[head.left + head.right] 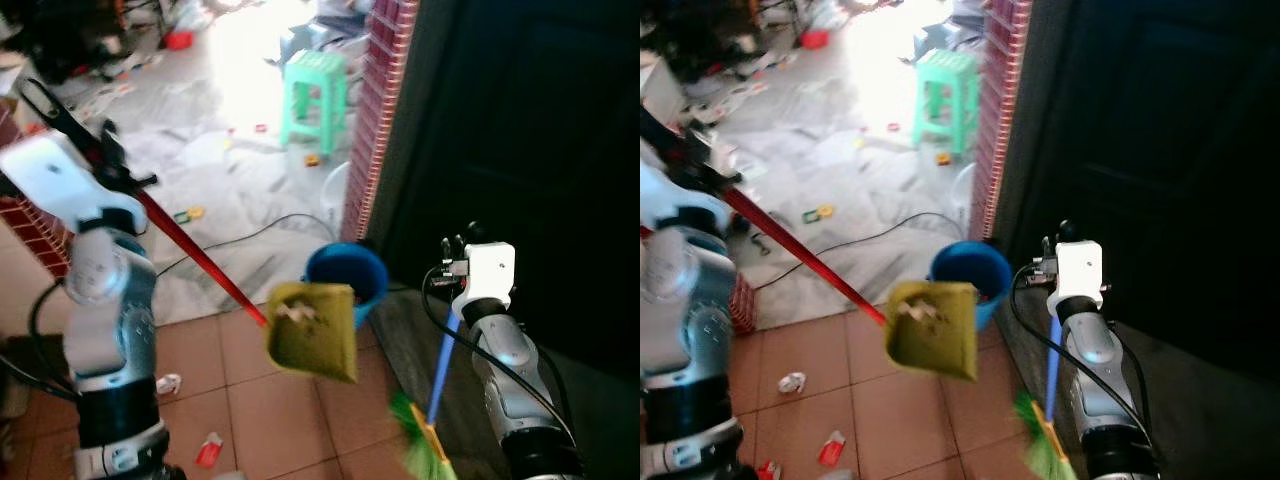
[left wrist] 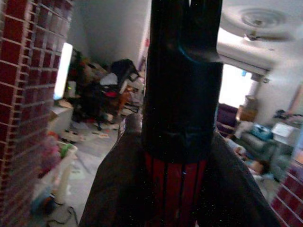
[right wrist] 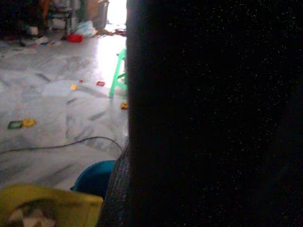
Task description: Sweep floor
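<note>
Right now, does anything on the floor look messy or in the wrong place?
Yes. Crumpled wrappers lie on the brown tiles, small toys are scattered on the grey floor near the green plastic stool, and a black cable trails loose toward the blue bucket.

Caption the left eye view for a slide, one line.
Left gripper lifts a litter-filled yellow dustpan by its red handle beside the blue bucket; right gripper holds the broom.
</note>
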### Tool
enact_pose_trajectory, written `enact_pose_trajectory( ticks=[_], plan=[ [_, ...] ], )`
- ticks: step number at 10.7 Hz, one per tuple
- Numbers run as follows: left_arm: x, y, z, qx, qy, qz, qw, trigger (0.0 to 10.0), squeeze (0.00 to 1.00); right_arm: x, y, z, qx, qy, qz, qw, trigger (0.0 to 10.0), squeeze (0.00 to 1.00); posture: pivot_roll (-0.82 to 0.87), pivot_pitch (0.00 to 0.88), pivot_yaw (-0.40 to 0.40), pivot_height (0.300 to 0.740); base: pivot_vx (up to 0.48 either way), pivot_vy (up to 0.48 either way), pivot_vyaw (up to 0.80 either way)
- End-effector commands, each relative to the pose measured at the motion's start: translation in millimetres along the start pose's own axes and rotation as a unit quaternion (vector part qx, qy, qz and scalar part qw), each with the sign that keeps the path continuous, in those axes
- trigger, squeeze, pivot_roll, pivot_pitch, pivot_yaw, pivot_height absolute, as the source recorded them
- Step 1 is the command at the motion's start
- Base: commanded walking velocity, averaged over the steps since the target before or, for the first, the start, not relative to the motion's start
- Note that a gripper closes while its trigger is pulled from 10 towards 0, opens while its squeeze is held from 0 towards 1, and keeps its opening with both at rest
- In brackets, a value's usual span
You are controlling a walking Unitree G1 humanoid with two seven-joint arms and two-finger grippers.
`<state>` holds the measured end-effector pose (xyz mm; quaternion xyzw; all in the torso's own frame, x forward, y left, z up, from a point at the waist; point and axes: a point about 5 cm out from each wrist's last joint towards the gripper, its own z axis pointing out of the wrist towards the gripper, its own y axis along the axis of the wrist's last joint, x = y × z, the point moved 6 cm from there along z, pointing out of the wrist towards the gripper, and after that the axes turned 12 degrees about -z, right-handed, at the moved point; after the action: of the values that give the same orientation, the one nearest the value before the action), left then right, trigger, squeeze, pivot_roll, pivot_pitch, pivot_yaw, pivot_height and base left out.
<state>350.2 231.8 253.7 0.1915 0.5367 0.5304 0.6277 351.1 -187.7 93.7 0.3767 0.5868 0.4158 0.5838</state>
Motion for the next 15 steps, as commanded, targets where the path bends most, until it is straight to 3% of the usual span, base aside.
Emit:
enact_pose_trajectory(
  ticks=[1, 10, 14, 15],
  plan=[
    [-15.8, 27.3, 4.8, -0.046, -0.021, -0.022, 0.999, 10.0, 0.0, -0.6, 14.7, 4.9, -0.031, 0.003, -0.013, 0.999, 10.0, 0.0, -0.07, 0.0, -0.004, 0.74, 0.412, 0.0, 0.0],
    [-14.1, 27.1, 7.9, -0.044, -0.018, -0.036, 0.998, 10.0, 0.0, 4.6, 16.3, 2.4, -0.045, 0.03, -0.05, 0.997, 10.0, 0.0, -0.07, 0.0, -0.011, 0.74, 0.427, 0.0, 0.0],
    [-6.5, 33.2, 11.6, -0.055, -0.007, -0.021, 0.998, 10.0, 0.0, 7.7, 14.6, 1.2, -0.045, 0.036, -0.055, 0.997, 10.0, 0.0, -0.07, 0.0, -0.01, 0.74, 0.414, 0.0, 0.0],
    [-4.9, 37.2, 12.2, -0.068, -0.003, 0.01, 0.998, 10.0, 0.0, 9.1, 14.8, 0.9, -0.046, 0.038, -0.056, 0.997, 10.0, 0.0, -0.07, 0.0, -0.01, 0.74, 0.0, 0.0, 0.0]
  ],
)
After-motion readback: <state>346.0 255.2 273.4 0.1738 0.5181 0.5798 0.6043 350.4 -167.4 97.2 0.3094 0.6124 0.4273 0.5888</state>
